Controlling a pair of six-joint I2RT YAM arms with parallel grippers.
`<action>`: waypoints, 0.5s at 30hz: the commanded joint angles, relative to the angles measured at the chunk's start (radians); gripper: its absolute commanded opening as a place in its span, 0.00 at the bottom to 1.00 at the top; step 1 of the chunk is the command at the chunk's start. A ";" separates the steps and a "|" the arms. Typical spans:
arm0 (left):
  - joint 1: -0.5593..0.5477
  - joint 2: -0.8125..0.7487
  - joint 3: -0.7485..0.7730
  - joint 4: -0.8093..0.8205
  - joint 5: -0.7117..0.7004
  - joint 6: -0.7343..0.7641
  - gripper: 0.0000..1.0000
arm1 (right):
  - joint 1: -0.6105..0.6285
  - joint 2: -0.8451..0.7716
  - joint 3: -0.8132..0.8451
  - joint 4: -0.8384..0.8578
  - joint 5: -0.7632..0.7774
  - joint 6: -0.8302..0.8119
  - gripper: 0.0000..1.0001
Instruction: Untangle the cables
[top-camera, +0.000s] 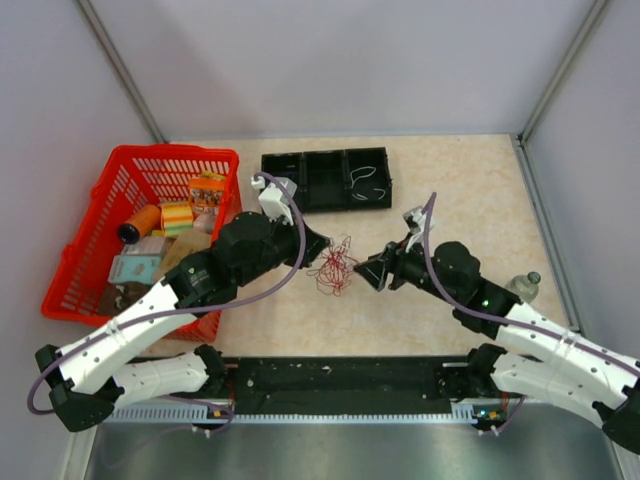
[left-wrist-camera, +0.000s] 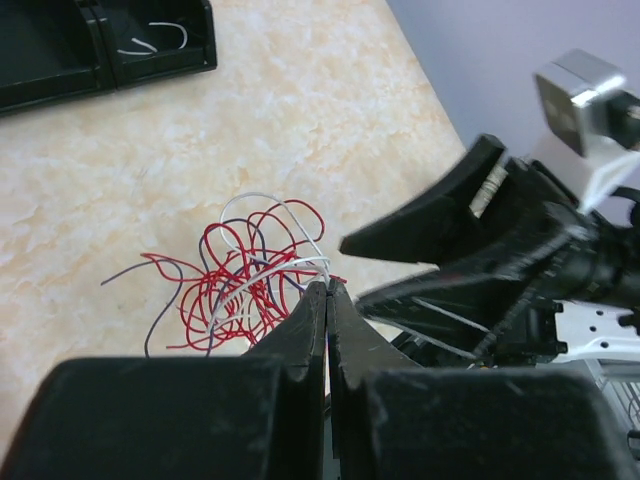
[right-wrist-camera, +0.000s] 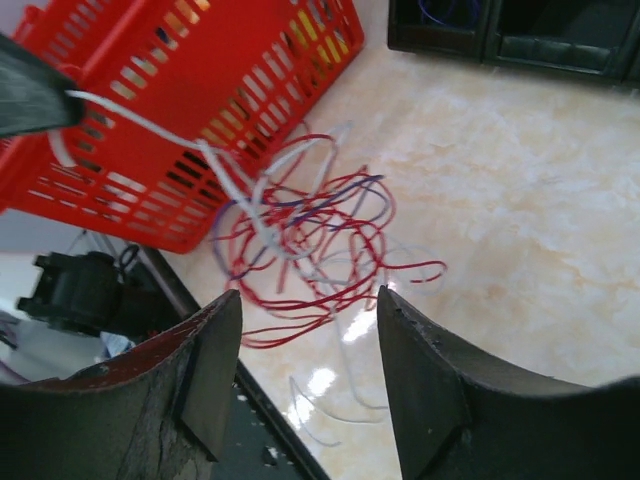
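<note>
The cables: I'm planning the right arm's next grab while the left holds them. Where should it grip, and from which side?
Probably an outer red loop on the edge of the cables facing the right gripper, coming straight in from that side, jaws open. The left gripper is shut on a white strand at the opposite edge, so pulling away should spread the tangle.

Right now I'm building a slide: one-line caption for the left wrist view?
Left gripper shut on a white strand of the tangled red, white and dark cables; right gripper open alongside.

Left tool (left-wrist-camera: 327, 288) hides part of the cables (left-wrist-camera: 258, 272).
</note>
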 joint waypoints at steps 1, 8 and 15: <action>0.002 -0.003 0.026 0.003 -0.073 -0.031 0.00 | 0.127 -0.031 0.018 0.020 0.154 0.159 0.55; 0.002 0.008 0.046 0.004 -0.074 -0.042 0.00 | 0.203 0.128 0.033 0.184 0.108 0.227 0.47; 0.002 -0.006 0.034 0.013 -0.074 -0.047 0.00 | 0.227 0.222 0.058 0.230 0.150 0.218 0.43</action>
